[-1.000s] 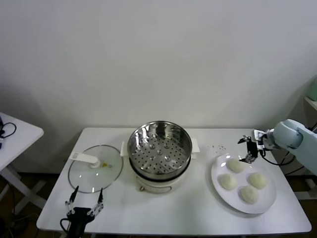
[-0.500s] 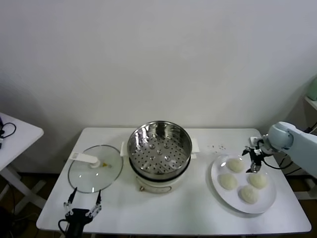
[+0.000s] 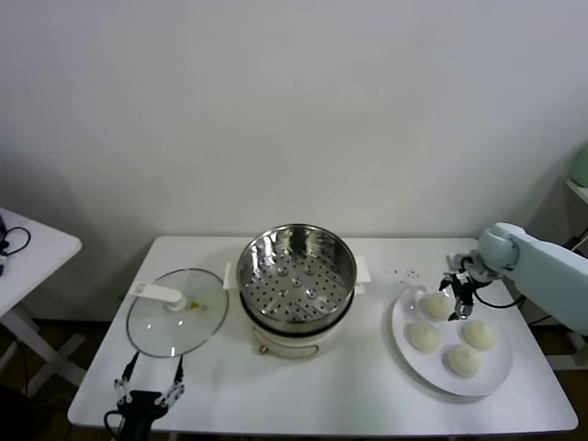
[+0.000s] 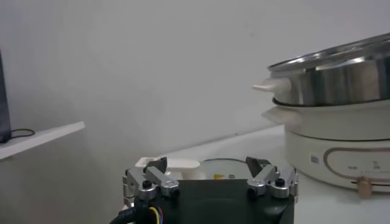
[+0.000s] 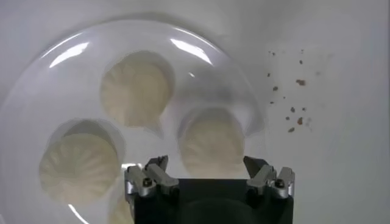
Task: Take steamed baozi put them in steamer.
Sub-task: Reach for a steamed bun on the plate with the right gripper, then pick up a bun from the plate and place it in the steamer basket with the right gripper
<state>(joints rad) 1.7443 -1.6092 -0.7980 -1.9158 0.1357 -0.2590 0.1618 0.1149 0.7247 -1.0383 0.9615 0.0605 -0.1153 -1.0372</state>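
Right gripper (image 5: pixel 207 170), jaws spread wide and holding nothing, hovers over the steamed baozi (image 5: pixel 212 143) nearest the plate's (image 3: pixel 492 372) far edge. All four buns lie on the plate near the table's (image 3: pixel 367 386) right end; the steamer (image 3: pixel 296 273) stands mid-table. Left gripper (image 4: pixel 210 176), jaws apart, waits at the table's near-left edge; no legible writing.

pale blue-white right arm (image 3: pixel 542 262) — black gripper (image 3: pixel 457 297), silver screws.

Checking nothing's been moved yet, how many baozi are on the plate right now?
4, all on the white plate, none in the steamer: far-left one under the open right pincer, near-left, far-right, nearest. None seem hidden.
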